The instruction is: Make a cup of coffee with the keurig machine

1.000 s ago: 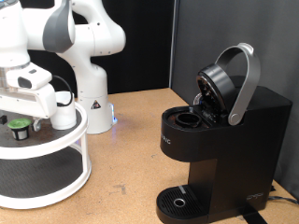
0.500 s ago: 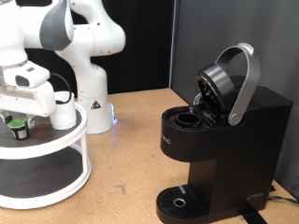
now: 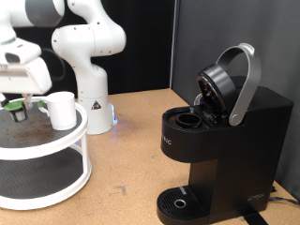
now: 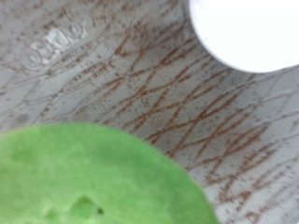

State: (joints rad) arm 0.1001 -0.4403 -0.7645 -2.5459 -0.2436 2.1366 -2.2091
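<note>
In the exterior view, the hand hangs at the view's left edge, just above the top shelf of a round white two-tier stand that sits on the worktop near its left end. A small dark pod with a green top shows between the fingers, lifted a little off the shelf, so the hand looks clamped on it. The cup, plain and white, stands upright on the same shelf just beside the hand, on the side toward the view's right. The base of the white robot arm stands behind the stand, near the worktop's back edge. The coffee machine is well apart from all this, at the worktop's right front corner; its lid is swung up on the grey handle and the round pod holder under it is open and dark inside.

In the wrist view, the green top of the pod fills the near part of the picture, blurred. Beyond it lies the shelf's dark crosshatched surface, and one corner shows part of the cup's white rim. The fingers themselves are not visible here.
</note>
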